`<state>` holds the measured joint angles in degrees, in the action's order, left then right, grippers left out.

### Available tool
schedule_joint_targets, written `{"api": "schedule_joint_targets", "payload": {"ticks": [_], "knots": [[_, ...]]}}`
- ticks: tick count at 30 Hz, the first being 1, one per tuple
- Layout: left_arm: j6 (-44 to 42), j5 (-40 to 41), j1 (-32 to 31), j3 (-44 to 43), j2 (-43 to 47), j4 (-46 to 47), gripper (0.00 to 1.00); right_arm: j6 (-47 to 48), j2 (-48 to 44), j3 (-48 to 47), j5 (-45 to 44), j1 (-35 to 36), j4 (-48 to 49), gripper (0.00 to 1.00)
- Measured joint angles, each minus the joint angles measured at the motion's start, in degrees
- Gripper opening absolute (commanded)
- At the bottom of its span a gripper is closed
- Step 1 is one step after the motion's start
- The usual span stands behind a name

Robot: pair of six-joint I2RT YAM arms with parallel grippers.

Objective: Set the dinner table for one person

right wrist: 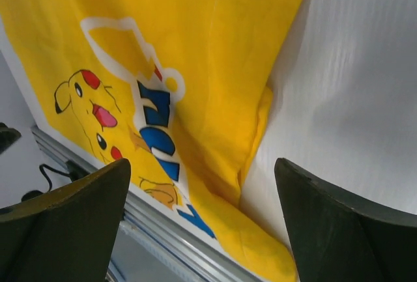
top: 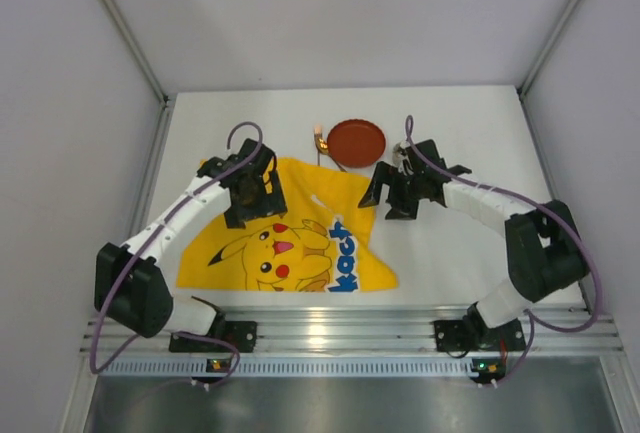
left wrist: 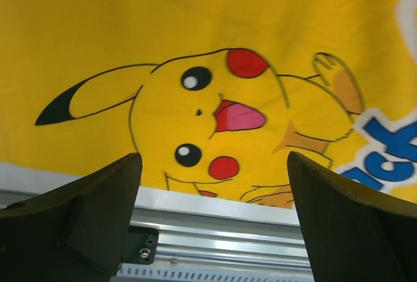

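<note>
I see the bench (top: 490, 143) as a broad, plain matte white top spread ahead of both arms, with a yellow Pikachu mat (top: 300, 218) lying near its front edge. My left claw (left wrist: 215, 213) and right claw (right wrist: 203, 220) both hang released and empty over that mat.

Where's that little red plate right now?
Seen from above, the red plate sits far-centre on the table, just past the far edge of the yellow cloth.
</note>
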<state>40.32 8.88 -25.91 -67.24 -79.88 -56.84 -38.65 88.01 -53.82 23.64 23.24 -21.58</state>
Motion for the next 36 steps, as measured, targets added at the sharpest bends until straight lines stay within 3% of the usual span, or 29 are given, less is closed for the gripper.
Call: {"api": "schedule_joint_targets", "payload": {"ticks": [9, 13, 14, 16, 19, 22, 28, 30, 32, 33, 34, 35, 36], "knots": [[-2.73, -1.60, 12.15, 15.08, 6.99, 1.53, 0.97, -4.57, 13.14, -2.99, 1.38, 0.55, 7.80, 0.76], [-3.19, -2.34, 13.97, 15.17, 6.82, 3.17, 0.93, -5.42, 15.67, -5.44, 0.59, 2.08, 9.09, 0.60], [-3.23, -2.62, 14.71, 15.19, 6.45, 3.52, 0.91, -5.51, 16.28, -5.95, 0.20, 2.51, 9.18, 0.48], [-3.26, -3.37, 16.72, 15.26, 4.61, 4.37, 0.80, -5.57, 17.46, -6.62, -0.28, 3.10, 9.29, 0.34], [-3.19, -4.57, 19.08, 15.76, 0.44, 6.03, 0.73, -5.88, 18.18, -6.67, -1.11, 3.41, 8.55, 0.21], [-3.30, -6.16, 19.87, 16.83, -4.57, 8.37, 0.66, -4.50, 18.01, -7.21, -3.19, 2.95, 6.40, 0.13], [-3.87, -10.40, 20.15, 15.65, -12.90, 9.05, 0.66, 1.31, 11.13, -8.20, -9.53, -2.56, -3.37, 0.07], [-3.76, -10.95, 20.20, 15.63, -12.94, 9.01, 0.66, 3.52, 8.44, -9.79, -10.64, -6.60, -6.45, 0.08], [-3.02, -12.59, 20.13, 15.63, -13.00, 9.07, 0.66, 5.57, 7.08, -11.69, -10.97, -9.57, -8.79, 0.19], [-2.93, -13.00, 19.96, 15.63, -13.03, 9.07, 0.66, 6.67, 6.78, -12.52, -11.67, -10.43, -9.73, 0.38], [-2.89, -13.22, 19.91, 15.65, -13.03, 9.05, 0.66, 7.78, 6.69, -13.20, -12.52, -10.97, -10.34, 0.38], [-2.73, -13.57, 19.89, 15.65, -13.03, 9.03, 0.66, 9.09, 6.73, -13.84, -13.46, -11.41, -11.06, 0.68], [-2.60, -13.88, 19.87, 15.69, -13.03, 9.01, 0.66, 9.31, 6.80, -14.14, -13.97, -11.56, -11.50, 0.88]]}}
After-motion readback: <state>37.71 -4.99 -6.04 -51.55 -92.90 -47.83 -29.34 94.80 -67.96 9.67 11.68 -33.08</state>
